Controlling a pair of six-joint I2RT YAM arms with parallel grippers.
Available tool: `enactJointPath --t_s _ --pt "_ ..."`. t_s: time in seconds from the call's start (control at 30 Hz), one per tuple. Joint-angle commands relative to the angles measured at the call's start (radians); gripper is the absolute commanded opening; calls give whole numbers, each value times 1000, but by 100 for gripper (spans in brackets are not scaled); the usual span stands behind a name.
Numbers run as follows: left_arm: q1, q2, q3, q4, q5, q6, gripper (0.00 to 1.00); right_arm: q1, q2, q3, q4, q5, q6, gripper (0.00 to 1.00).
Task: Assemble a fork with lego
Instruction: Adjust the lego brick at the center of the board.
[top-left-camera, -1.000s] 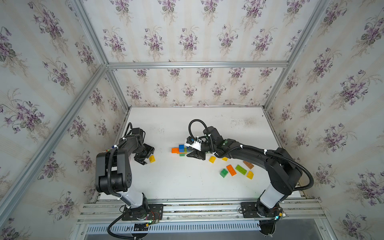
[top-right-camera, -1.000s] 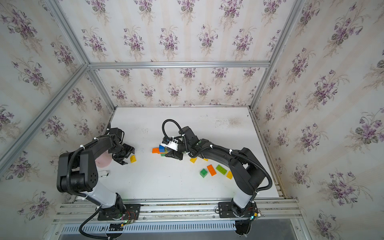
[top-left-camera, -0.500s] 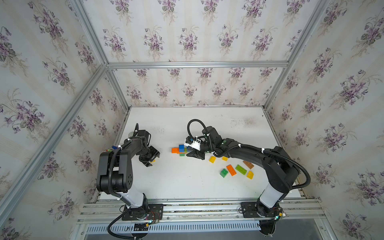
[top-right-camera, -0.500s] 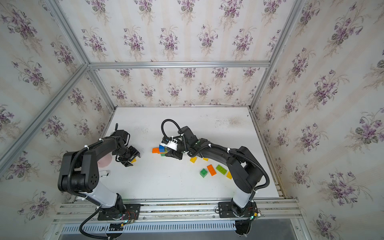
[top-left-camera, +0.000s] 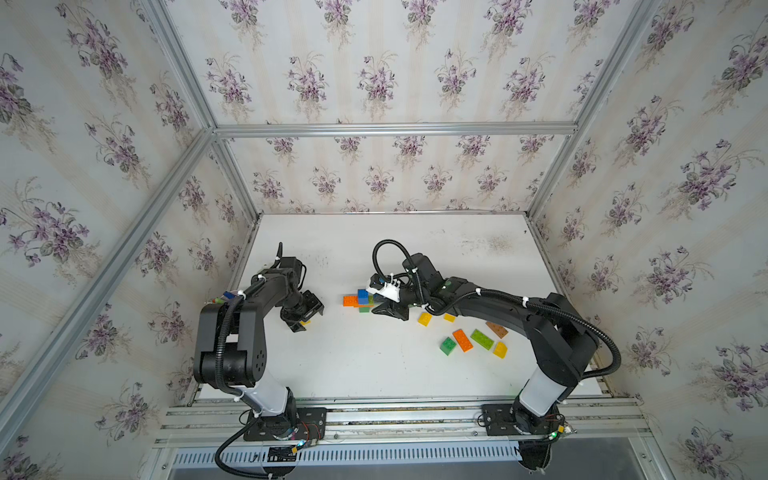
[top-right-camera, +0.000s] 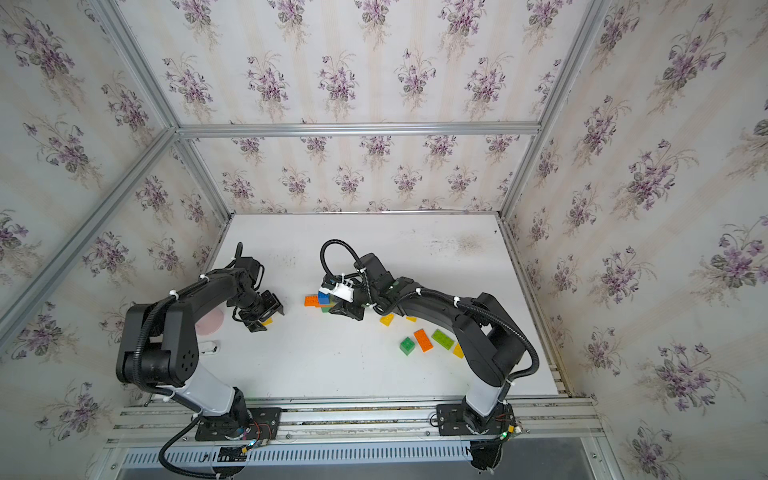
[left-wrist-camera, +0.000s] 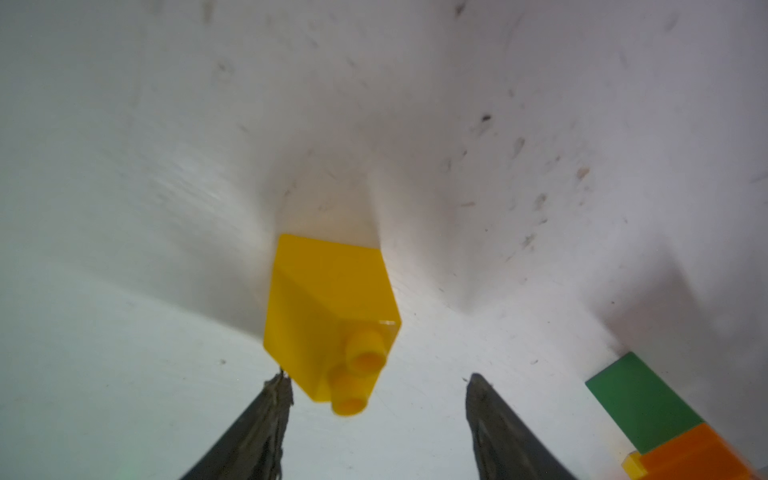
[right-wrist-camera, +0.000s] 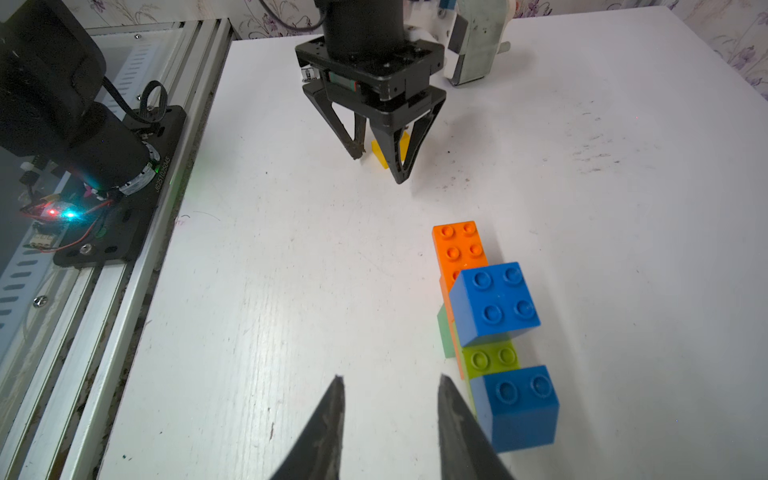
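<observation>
A joined lego piece (right-wrist-camera: 494, 303) of orange, blue, lime and dark green bricks lies mid-table, seen in both top views (top-left-camera: 361, 299) (top-right-camera: 322, 300). My right gripper (right-wrist-camera: 391, 377) is open right beside it, with nothing between the fingers; in a top view it sits at the piece's right end (top-left-camera: 380, 309). A single yellow brick (left-wrist-camera: 328, 299) lies on its side, studs facing my left gripper (left-wrist-camera: 379, 377), which is open around it low over the table (top-left-camera: 305, 318). One fingertip (left-wrist-camera: 282, 386) is close against the brick.
Loose bricks lie right of the middle: yellow (top-left-camera: 424, 318), small yellow (top-left-camera: 449, 318), brown (top-left-camera: 496, 329), orange (top-left-camera: 462, 340), lime (top-left-camera: 482, 339), green (top-left-camera: 447, 345), yellow (top-left-camera: 500, 350). A pink disc (top-right-camera: 209, 322) lies at the left edge. The aluminium rail (top-left-camera: 374, 415) runs along the front.
My left gripper has moved a little to the right, and its fingers stand over the yellow brick. The brick and the right arm have hardly moved.
</observation>
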Motion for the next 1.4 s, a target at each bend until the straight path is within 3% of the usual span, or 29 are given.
enactJointPath --t_s 0.0,0.23,0.7,1.13,1.37 --pt "7 18 47 -61 -55 83 65 3 4 7 -10 -7 -3 36" --pt "13 87 97 -107 -117 152 59 3 16 8 -17 -7 -5 36" --pt "-3 159 116 -90 -80 254 42 3 29 22 -54 -21 -11 32" --pt "-26 169 99 -101 -12 323 37 3 35 30 -76 -22 -11 28" --pt "-87 106 77 -130 33 359 37 2 26 29 -85 -15 -6 27"
